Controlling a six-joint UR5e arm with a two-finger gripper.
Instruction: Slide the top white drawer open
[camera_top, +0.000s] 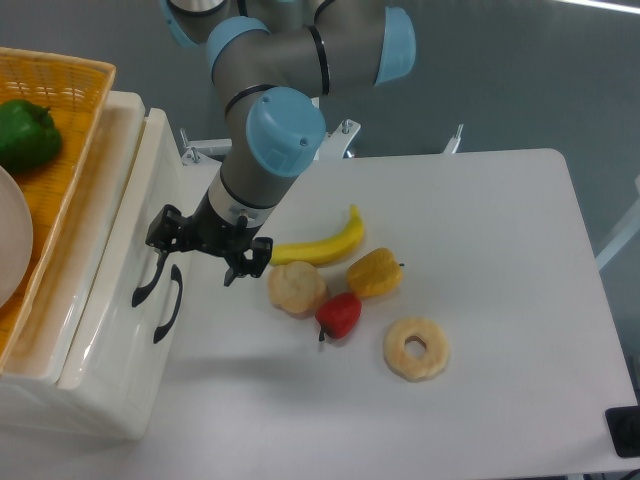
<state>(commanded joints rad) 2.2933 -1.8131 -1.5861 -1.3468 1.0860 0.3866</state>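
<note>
Gripper (200, 243) sits at the top drawer (118, 230), by its black handle (150, 282); the fingers are apart.

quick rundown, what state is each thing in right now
top white drawer: closed
lower white drawer: also closed
hand: at the top drawer's black handle; fingers apart
orange basket: on the cabinet, holding a green pepper
banana: lying flat on the table
red pepper: on its side
</note>
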